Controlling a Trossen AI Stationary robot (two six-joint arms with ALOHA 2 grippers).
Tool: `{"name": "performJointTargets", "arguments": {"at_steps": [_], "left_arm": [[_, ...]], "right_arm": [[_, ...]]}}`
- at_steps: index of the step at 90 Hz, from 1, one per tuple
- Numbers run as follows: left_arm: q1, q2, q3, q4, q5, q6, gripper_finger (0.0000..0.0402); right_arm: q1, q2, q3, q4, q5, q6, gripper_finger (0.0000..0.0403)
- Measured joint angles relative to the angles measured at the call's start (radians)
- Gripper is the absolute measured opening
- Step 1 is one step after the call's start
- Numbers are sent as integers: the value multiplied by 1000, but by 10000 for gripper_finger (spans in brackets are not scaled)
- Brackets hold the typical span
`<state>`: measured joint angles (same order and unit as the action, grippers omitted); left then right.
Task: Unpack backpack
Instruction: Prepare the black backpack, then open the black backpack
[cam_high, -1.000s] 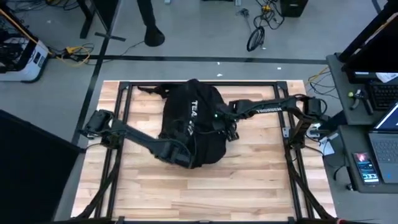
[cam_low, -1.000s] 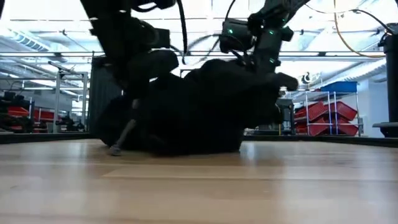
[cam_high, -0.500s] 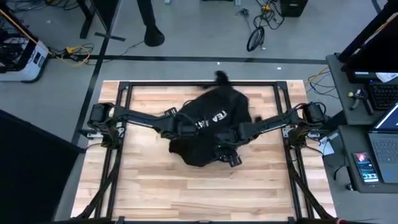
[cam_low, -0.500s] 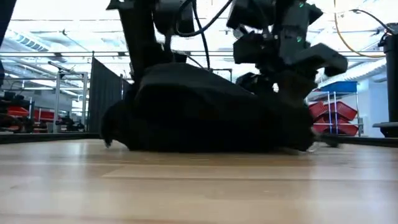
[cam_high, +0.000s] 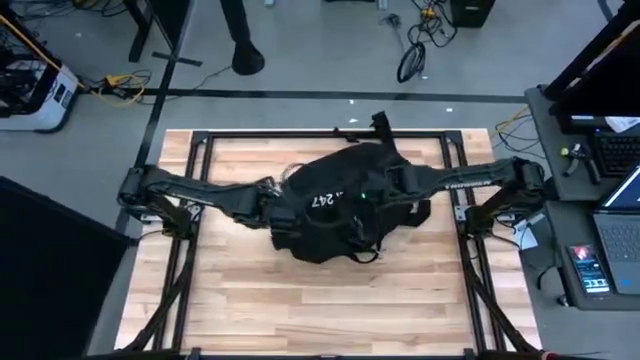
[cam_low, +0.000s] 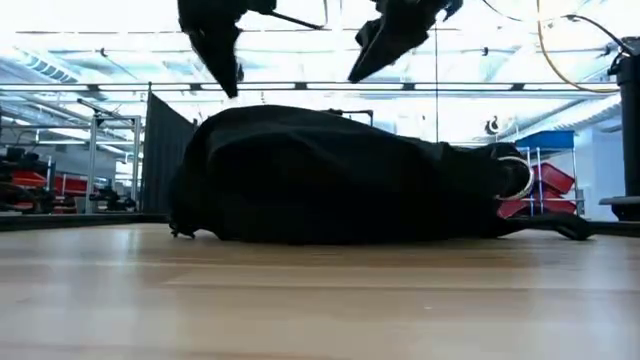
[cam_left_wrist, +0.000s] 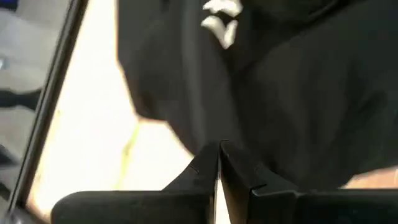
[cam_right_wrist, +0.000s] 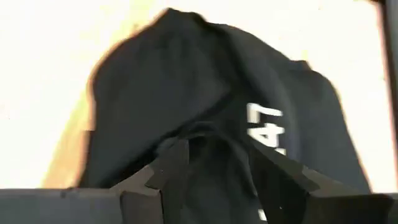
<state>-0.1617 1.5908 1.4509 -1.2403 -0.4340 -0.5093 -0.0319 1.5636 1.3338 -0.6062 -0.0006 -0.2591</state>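
1. The backpack (cam_high: 345, 205) has gone from a humped, propped-up bundle a second ago to lying flat on the wooden table (cam_high: 300, 300). It has also turned: the white lettering now reads "247" near the left side of the bag, where before it showed "TEA".
2. In the low view the bag (cam_low: 340, 180) now rests low and long on the table top, with a strap loop trailing off its right end. Both arms have come up off it and show only at the top edge.
3. My read: the bag was just repositioned and let go. Nothing has been taken out yet, so unpacking is at its start. No opening is visible from here.
4. Left gripper (cam_left_wrist: 219, 152): hovers just over the bag's left side, near the lettering, fingers pressed together with nothing between them.
5. Right gripper (cam_right_wrist: 217, 155): over the bag's right half, fingers spread apart, aimed down at a fold of black fabric. It looks released, not holding.
6. In the high view both arms stretch in from the table's sides and meet above the bag, left arm (cam_high: 200, 192) from the left, right arm (cam_high: 470, 182) from the right.
7. A person's leg and shoe (cam_high: 245, 55) stand on the floor beyond the table.
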Motion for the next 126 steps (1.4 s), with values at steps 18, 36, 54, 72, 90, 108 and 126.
{"name": "performJointTargets", "arguments": {"at_steps": [18,36,54,72,90,108,126], "left_arm": [[11,-54,-1,-57,-11,-59,0],[45,-57,-1,-58,0,-122,0],[51,-53,-1,-57,67,-175,0],[51,-54,-1,-55,67,-189,0],[53,-54,-1,-51,63,-186,0],[53,-54,-1,-50,43,-184,0],[53,-47,-6,-41,17,-185,0]], "right_arm": [[-130,89,1,150,-116,-88,153],[-204,233,0,218,-211,-245,153],[-236,343,0,296,-214,-356,153],[-264,436,4,351,-226,-363,153],[-283,510,10,355,-246,-349,133],[-299,518,12,303,-258,-363,15],[-326,395,-2,139,-162,-373,1]]}}
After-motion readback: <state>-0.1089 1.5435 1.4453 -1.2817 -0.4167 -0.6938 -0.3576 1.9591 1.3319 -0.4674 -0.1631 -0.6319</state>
